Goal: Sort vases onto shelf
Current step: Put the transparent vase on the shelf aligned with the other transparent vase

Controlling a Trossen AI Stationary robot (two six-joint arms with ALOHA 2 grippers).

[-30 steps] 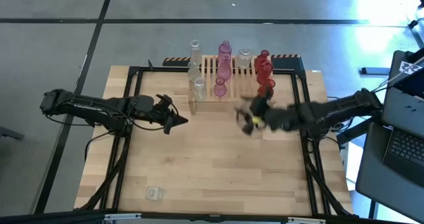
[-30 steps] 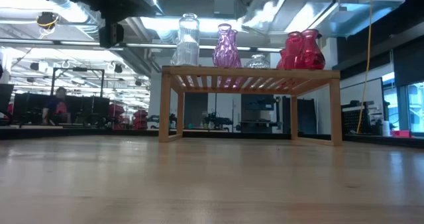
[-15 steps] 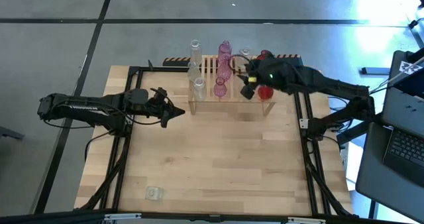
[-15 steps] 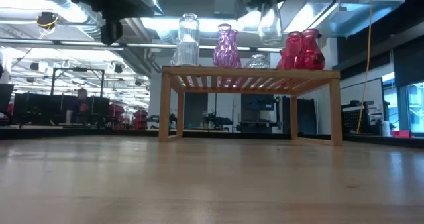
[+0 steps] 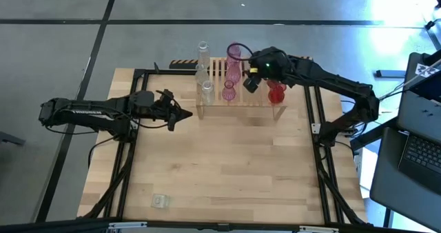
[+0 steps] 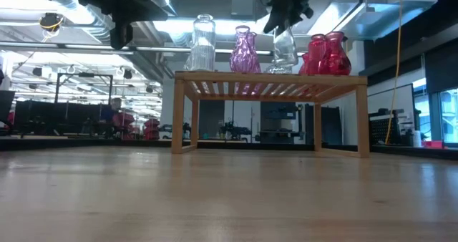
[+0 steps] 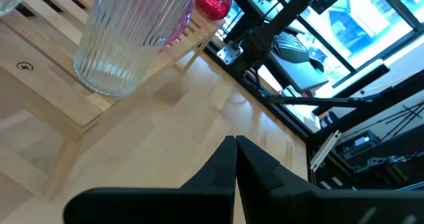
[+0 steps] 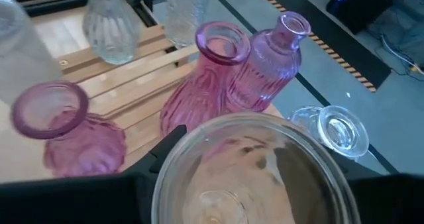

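High view: the right end effector (image 5: pixel 253 78) hangs over the shelf (image 5: pixel 238 98), apparently to place its load.

Low view: it grasps a clear vase (image 6: pixel 285 49) just above the slats.

Left wrist view: the left end effector (image 7: pixel 235 148) is clenched, idle beside the shelf.

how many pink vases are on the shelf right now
3, in one row down the shelf's middle: a squat vase at the front, a wide-mouthed vase behind it, a ribbed bottle at the back. The clear vase held above may hide another.
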